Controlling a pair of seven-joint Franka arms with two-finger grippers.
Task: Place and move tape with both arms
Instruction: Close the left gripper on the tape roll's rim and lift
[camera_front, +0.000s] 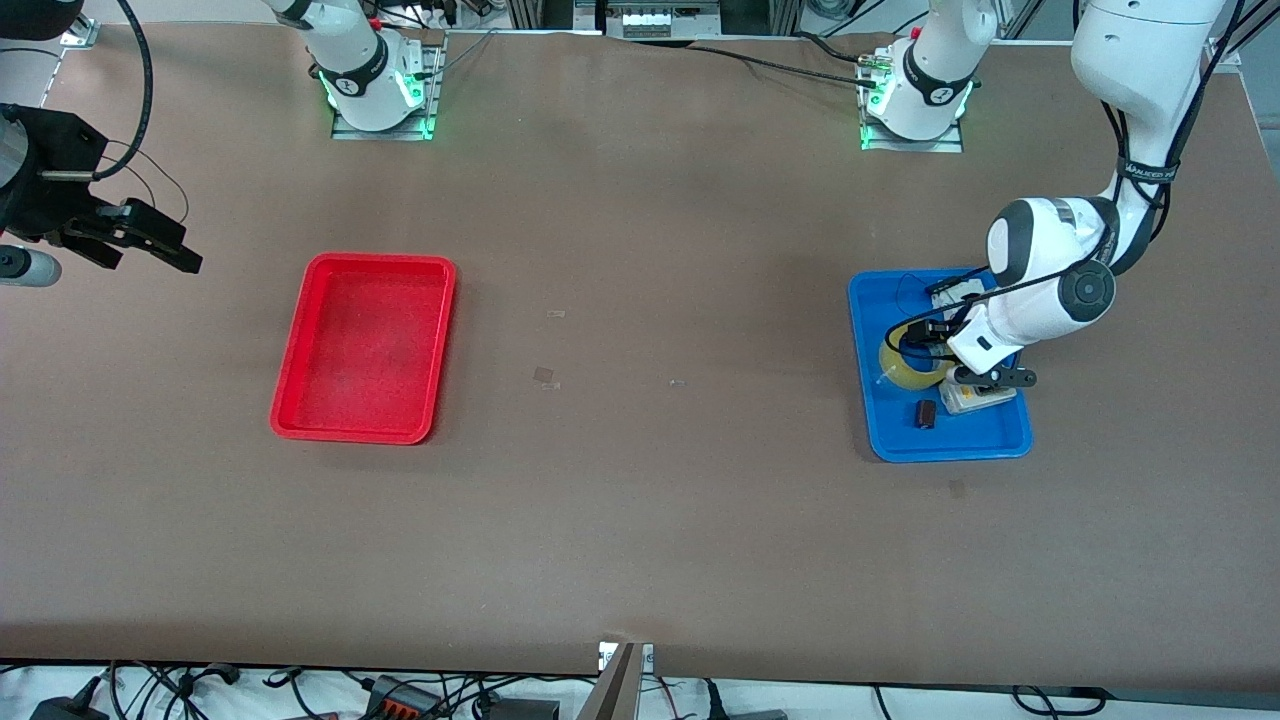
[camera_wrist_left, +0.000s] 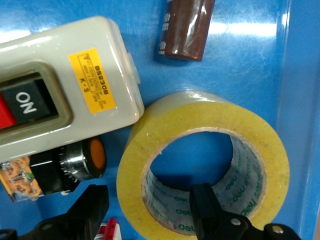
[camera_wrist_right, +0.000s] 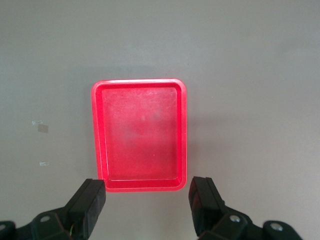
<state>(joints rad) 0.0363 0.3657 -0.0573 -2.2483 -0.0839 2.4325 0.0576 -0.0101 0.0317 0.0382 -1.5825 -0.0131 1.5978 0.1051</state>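
Observation:
The tape (camera_wrist_left: 200, 145) is a yellowish roll that lies flat in the blue tray (camera_wrist_left: 240, 65), with its hole facing up. In the front view the tape (camera_front: 900, 368) shows partly under the left arm's hand. My left gripper (camera_wrist_left: 149, 200) is low over the tray and open. It straddles the roll's wall, one finger (camera_wrist_left: 207, 205) inside the hole and the other finger (camera_wrist_left: 90, 202) outside. My right gripper (camera_front: 155, 262) hangs open and empty, high over the table at the right arm's end. It looks down on the red tray (camera_wrist_right: 140, 81).
Beside the tape in the blue tray (camera_front: 940, 450) lie a grey box (camera_wrist_left: 65, 90) marked ON, a brown cylinder (camera_wrist_left: 186, 30) and an orange-tipped push button (camera_wrist_left: 85, 159). The red tray (camera_front: 380, 259) holds nothing. Small tape scraps (camera_front: 545, 377) lie mid-table.

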